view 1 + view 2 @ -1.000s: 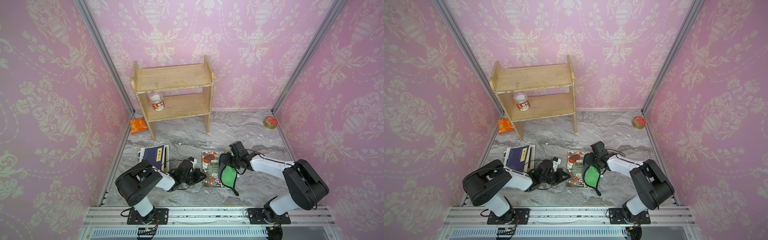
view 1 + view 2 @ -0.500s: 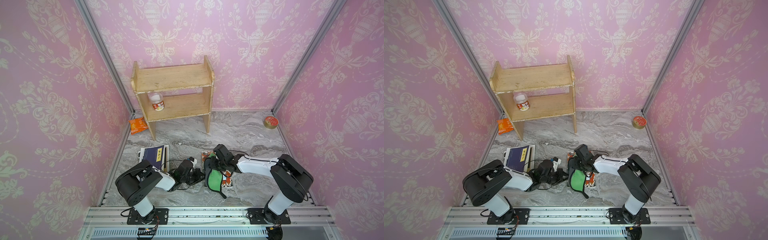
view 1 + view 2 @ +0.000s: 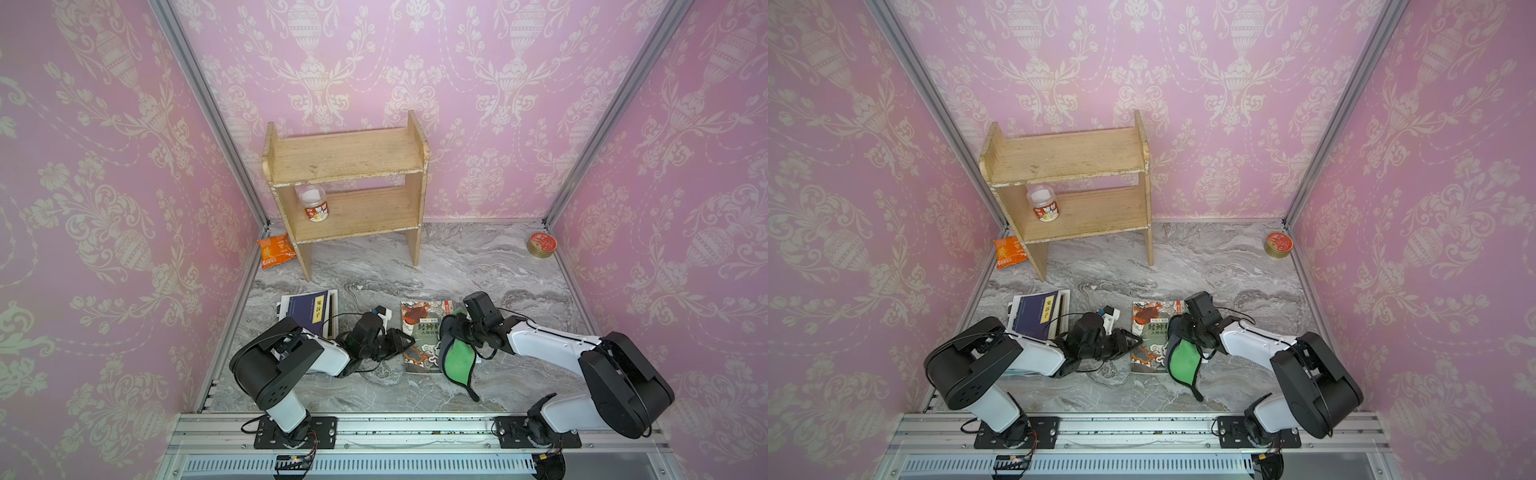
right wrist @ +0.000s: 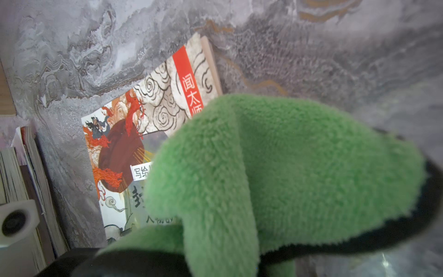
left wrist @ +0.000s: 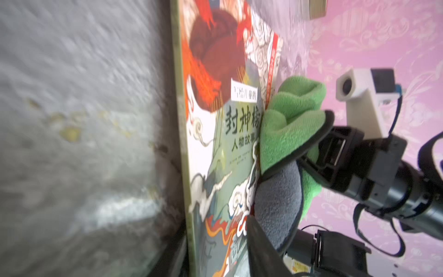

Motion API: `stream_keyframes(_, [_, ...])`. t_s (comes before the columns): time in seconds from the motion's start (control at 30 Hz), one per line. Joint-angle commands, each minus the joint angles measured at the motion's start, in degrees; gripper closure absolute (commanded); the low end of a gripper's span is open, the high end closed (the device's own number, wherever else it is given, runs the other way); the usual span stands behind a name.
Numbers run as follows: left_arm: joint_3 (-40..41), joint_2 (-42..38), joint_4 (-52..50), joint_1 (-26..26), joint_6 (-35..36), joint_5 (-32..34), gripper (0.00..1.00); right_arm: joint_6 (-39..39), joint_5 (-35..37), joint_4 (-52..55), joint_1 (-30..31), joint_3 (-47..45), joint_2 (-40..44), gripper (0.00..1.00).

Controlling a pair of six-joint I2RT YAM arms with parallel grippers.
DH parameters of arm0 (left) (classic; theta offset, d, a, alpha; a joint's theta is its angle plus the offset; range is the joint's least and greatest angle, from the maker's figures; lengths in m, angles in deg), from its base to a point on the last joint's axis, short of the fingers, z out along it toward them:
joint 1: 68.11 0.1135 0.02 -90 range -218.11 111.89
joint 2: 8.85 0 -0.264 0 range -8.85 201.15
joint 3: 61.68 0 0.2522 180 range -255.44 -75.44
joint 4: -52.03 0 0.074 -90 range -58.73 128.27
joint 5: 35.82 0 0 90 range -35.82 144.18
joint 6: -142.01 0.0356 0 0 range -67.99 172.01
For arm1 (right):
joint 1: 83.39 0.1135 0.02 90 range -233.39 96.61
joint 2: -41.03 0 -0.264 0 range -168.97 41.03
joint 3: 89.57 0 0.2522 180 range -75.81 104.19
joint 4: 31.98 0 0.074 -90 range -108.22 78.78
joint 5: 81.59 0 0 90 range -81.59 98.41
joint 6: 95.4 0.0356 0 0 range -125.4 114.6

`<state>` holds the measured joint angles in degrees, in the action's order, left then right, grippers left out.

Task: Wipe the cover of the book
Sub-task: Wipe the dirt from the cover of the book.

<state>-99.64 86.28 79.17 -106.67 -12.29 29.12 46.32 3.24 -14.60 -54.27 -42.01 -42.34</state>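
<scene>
The book point(image 3: 417, 332) point(image 3: 1148, 332) lies flat on the marble table, its illustrated cover up with red flames and white clouds. A green cloth point(image 3: 459, 359) point(image 3: 1181, 361) with a grey back rests on the cover's right part. My right gripper point(image 3: 453, 330) point(image 3: 1179, 328) is shut on the cloth point(image 4: 275, 167), and the cloth hides its fingertips in the right wrist view. My left gripper point(image 3: 405, 341) point(image 5: 215, 239) is at the book's left edge, jaws apart. One finger point(image 5: 261, 249) is over the cover point(image 5: 215, 144), the other beside the spine.
A wooden shelf point(image 3: 345, 183) stands at the back with a jar point(image 3: 316, 203) on its lower board. An orange packet point(image 3: 276, 251) lies at the back left and a round tin point(image 3: 541, 245) at the back right. A stack of dark blue books point(image 3: 309, 313) lies left of the book.
My right gripper swept the cloth left across the cover, then back to the right. My left gripper's jaws have parted at the book's edge.
</scene>
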Motion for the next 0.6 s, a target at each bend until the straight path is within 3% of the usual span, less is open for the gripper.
stream_keyframes(0.0, [-4.7,3.6,-2.8,5.5,4.6,-2.6,0.58,-3.3,0.0,12.4,0.5,-3.8,-5.7,1.0])
stream_keyframes(0.27, [-16.7,14.9,-0.9,11.1,4.8,-9.7,0.69,-5.5,-0.7,11.1,0.6,-2.4,-7.8,1.0])
stream_keyframes(0.57, [-18.4,13.9,-3.7,10.4,7.6,-12.4,0.94,-9.1,2.1,14.2,3.3,5.8,-11.7,1.0])
